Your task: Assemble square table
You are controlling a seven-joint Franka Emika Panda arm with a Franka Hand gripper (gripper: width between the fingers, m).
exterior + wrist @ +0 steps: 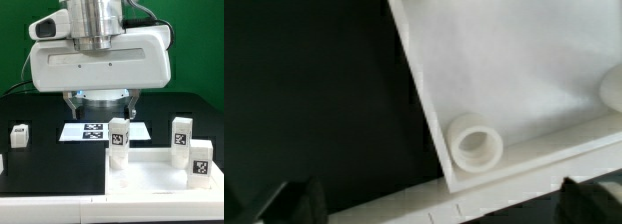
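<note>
Tags are the only markings in sight: black-and-white square patterns, with no readable letters or brand names. The white panel (150, 172) lies on the black table (40, 150) toward the exterior view's right, its raised rim facing up. 3 tagged legs stand upright at or just beside the panel: one (119, 137) at its corner nearest the middle of the scene, one (180, 133) farther back, and one (201, 162) at the exterior view's right edge. A 4th leg (19, 133) sits well apart on the exterior view's left. The marker board (98, 130) lies flat behind the panel, beneath the arm. The gripper (434, 200) hangs above the panel's edge with its 2 fingers (292, 199) spread wide and nothing between them. In the wrist view a round corner socket (477, 146) shows in the panel (518, 70); whether the pale shape at the picture's edge is another socket is hard to tell.
</note>
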